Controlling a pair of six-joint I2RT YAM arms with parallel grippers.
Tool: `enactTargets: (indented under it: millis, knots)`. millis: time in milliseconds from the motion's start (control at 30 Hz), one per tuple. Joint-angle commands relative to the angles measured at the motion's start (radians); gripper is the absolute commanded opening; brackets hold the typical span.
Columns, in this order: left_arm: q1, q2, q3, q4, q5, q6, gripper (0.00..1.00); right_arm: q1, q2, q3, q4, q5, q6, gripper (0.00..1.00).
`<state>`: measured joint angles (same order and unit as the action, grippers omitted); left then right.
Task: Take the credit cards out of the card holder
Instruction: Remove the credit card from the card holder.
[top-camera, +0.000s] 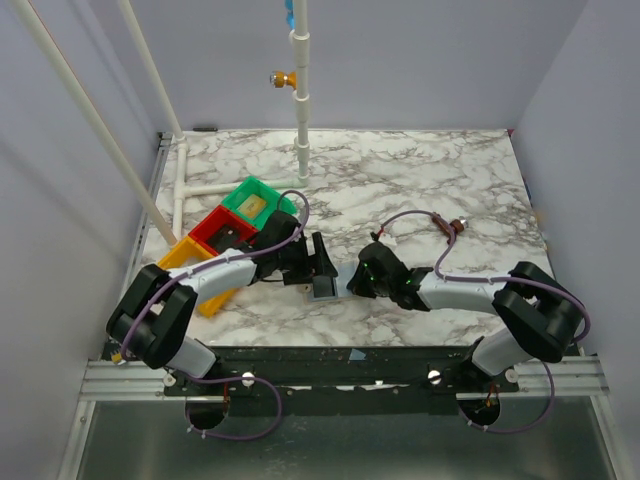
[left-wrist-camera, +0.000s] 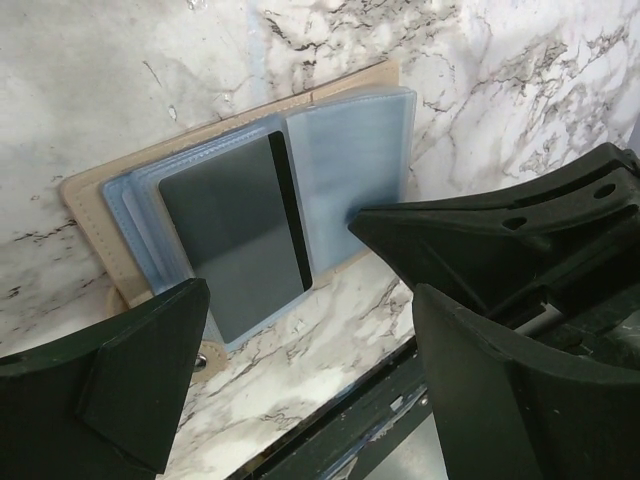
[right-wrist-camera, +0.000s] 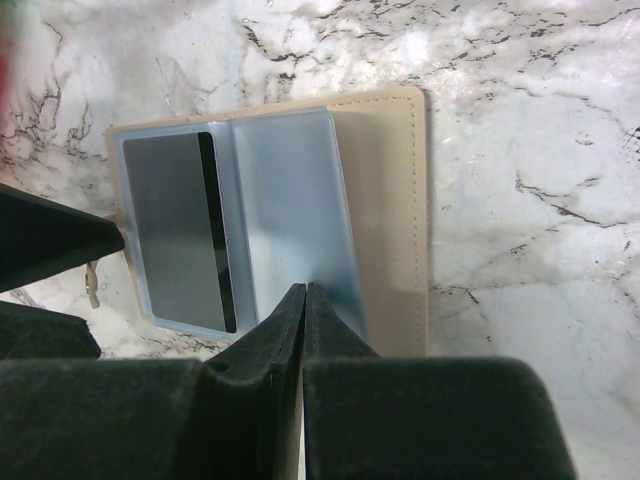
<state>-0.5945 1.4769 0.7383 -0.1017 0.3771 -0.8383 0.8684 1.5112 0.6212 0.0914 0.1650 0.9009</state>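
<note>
The card holder (top-camera: 325, 288) is laid open on the table (top-camera: 450, 180) close to its near edge, between the two grippers — the left gripper (top-camera: 316, 262) just to its left, the right gripper (top-camera: 356, 282) at its right, touching a sleeve's edge. A card (right-wrist-camera: 175, 230) is held in the sleeve toward the left gripper. A row of trays (top-camera: 213, 222) is set behind, further left.

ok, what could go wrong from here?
1. The dark grey striped card lies flat inside the clear plastic sleeves; the open left gripper may pinch sleeve and card together.
2. Only the shut right gripper's narrow tip seems to pin the tan stitched card holder, near one edge; a pull could slide or pivot it on the smooth marble table.
</note>
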Motion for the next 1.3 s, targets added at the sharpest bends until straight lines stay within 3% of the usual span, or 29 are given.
enactTargets:
  millis: [0, 767, 967, 1267]
  knots:
    - [0.009, -0.027, -0.010, -0.001, -0.035, 0.024, 0.86, -0.006, 0.006, 0.032, -0.031, 0.012, -0.003, 0.05]
    - [0.006, 0.060, 0.008, 0.059, 0.005, 0.015, 0.85, -0.008, 0.003, 0.052, -0.016, -0.037, -0.020, 0.06]
    - [0.006, 0.058, 0.006, 0.059, 0.005, 0.013, 0.85, -0.051, 0.002, 0.043, 0.049, -0.142, -0.010, 0.19]
    - [0.006, 0.058, -0.006, 0.068, 0.009, 0.010, 0.85, -0.092, 0.089, 0.033, 0.152, -0.288, 0.025, 0.26]
